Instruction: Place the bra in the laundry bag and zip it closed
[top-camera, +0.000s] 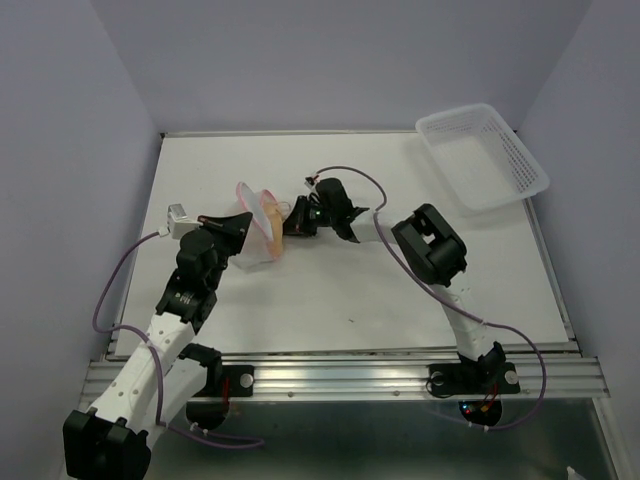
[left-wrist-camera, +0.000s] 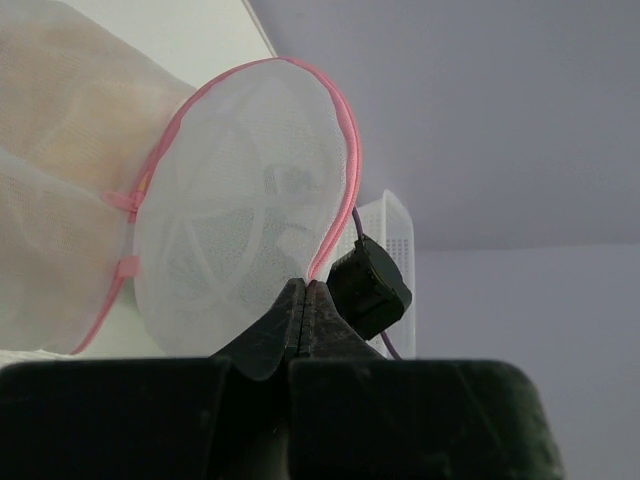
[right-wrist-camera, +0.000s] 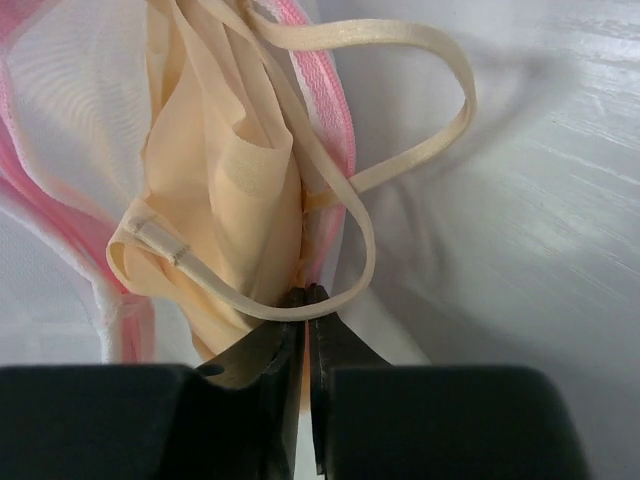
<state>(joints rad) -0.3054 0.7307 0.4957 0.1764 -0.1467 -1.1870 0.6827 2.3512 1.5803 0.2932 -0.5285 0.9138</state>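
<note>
The left claw, pinched shut on the pink rim of the laundry bag, propped its lid open, while the right claw, closed on the bra half inside the mouth, would best push deep so the strap loop outside the rim followed.

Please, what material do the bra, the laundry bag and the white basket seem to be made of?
The bra: soft matte peach fabric, probably stretchy; it folds and its straps loop limply. The laundry bag: fine white mesh, likely synthetic; shapes show through it. Its zipper rim looks like pink woven tape. The basket: seemingly rigid white plastic with slotted walls.
</note>
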